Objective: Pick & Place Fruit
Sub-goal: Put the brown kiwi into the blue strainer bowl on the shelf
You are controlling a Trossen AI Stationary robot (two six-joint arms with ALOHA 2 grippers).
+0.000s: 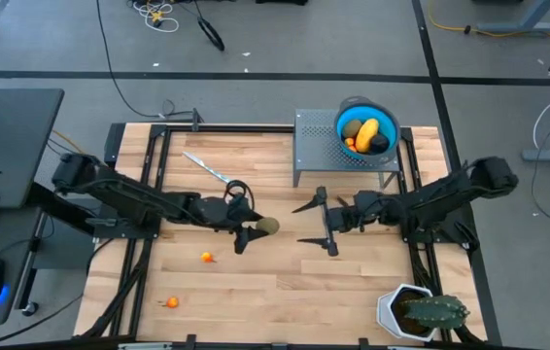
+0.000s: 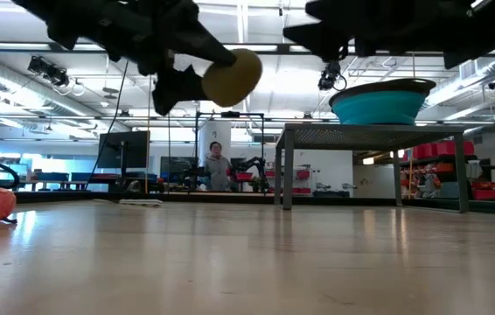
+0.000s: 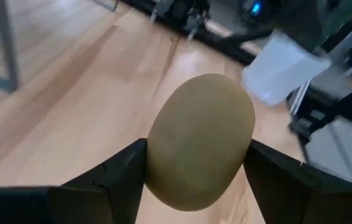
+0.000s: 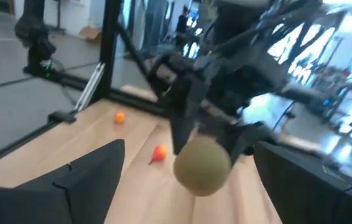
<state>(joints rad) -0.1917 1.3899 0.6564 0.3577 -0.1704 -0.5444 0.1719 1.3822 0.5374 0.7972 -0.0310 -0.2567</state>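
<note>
Layout: two arms facing each other mid-table, raised stand at the back right.

Left gripper (image 1: 252, 233) sits just left of table centre, with an oval fruit (image 1: 268, 227) between its fingers, lifted clear of the table (image 1: 275, 292). Right gripper (image 1: 316, 223) faces it from the right, near but apart. Bowl (image 1: 389, 115) sits on the stand (image 1: 314, 146) behind the right arm, with several fruit pieces (image 1: 366, 133) in it. Stick (image 1: 205, 166) lies behind the left gripper. Two small fruit bits (image 1: 206, 258) lie on the table in front of the left arm. Potted plant (image 1: 421, 311) at front right corner.
</note>
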